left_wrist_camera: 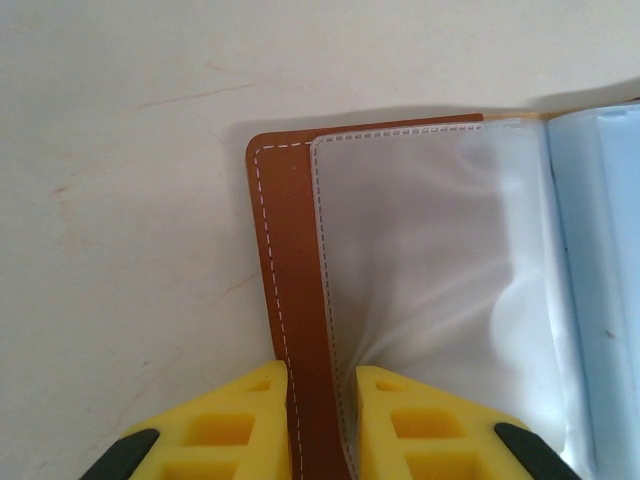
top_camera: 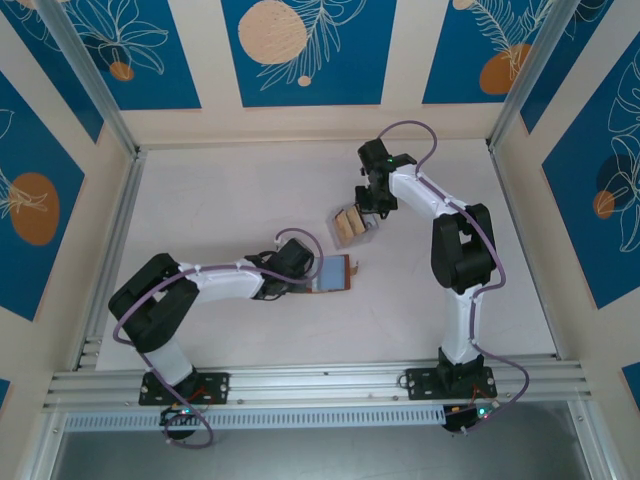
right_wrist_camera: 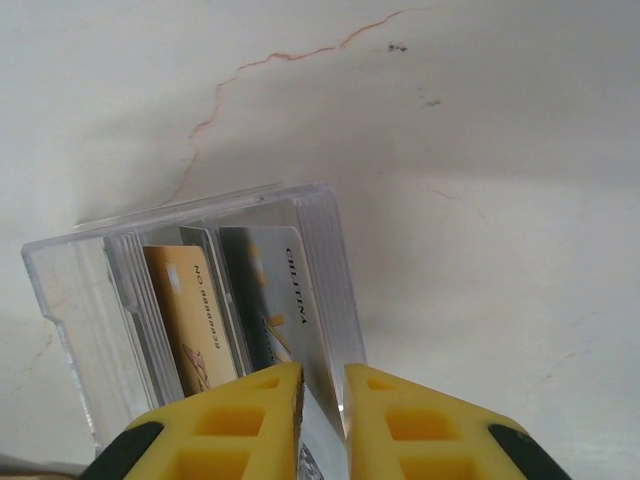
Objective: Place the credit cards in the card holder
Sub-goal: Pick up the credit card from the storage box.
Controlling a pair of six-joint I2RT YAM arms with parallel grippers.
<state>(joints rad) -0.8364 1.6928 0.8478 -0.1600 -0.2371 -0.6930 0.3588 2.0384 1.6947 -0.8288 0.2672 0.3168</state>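
cards: tan, upright in clr box | card holder: brn, open flat, nr cards

Card holder: reddish-brown cover with white dashed stitching; pale blue inner pages.
Sleeve: frosted clear plastic, white stitched edge.
Credit cards: 1 tan-gold with dark digits, 1 silvery-grey with black lettering.
Plastic box: clear, colourless.
Table: off-white, with a thin reddish-brown crack line and a few dark specks.
Left tool: yellow, black behind.
Right tool: yellow, black behind.
Arms: white shells, black joints, purple cables.
Walls: cream, with blue panels carrying white leaf outlines and peach and orange discs.
Rails: silver-grey.
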